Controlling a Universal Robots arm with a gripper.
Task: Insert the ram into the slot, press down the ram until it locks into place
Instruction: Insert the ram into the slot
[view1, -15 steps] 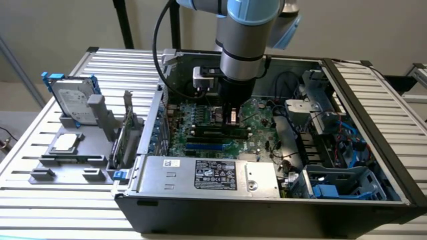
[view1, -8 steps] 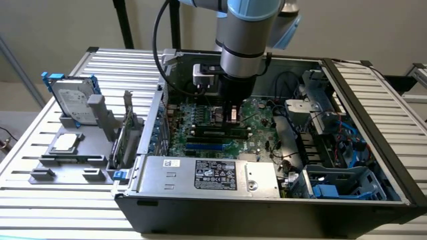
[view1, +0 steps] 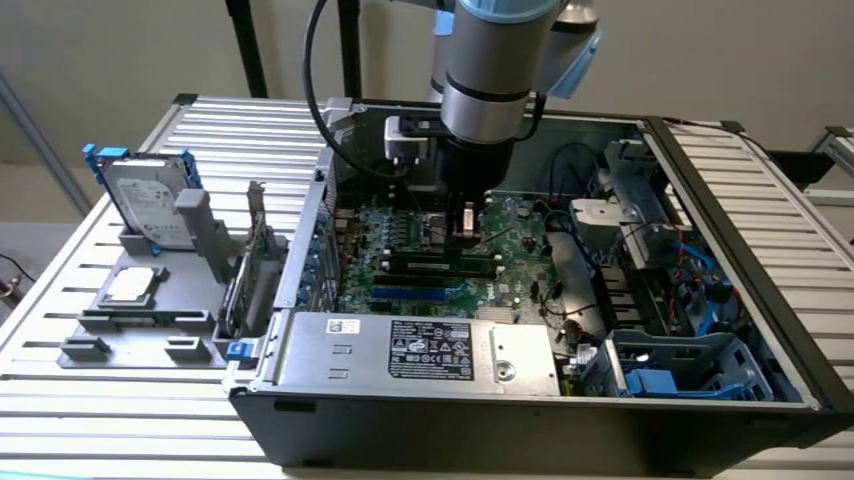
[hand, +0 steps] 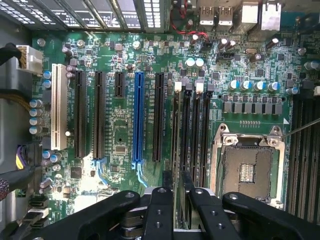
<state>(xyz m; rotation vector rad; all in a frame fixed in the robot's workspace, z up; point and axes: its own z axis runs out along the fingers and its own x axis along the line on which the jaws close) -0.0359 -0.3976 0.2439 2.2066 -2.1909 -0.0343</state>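
Slatted metal counter (view1: 787, 230) is carrying an open computer case (view1: 534, 425), and I'm reaching down into it from above. My pincer (view1: 466, 232) is hanging low over the motherboard (hand: 120, 125), right at the black memory slots (hand: 200, 135). The ram (view1: 434, 266) is standing on edge in one of those slots, directly beneath my pincer, which is sitting over the part of the stick toward the exterior view's right. I can't tell whether the pincer is apart, together or clamped on the ram, whether it is touching the stick, or whether the stick is locked in. The blue connector strip (hand: 138, 117) is lying just beside the pincer, parallel to the memory slots. The bare processor socket (hand: 247, 170) is sitting near it on the other side. A silver power supply box (view1: 414, 350) is lying near the pincer, toward the case's front wall. A hard drive (view1: 144, 200) is standing in a grey holder (view1: 134, 335), well apart from the pincer on the exterior view's left, outside the case.
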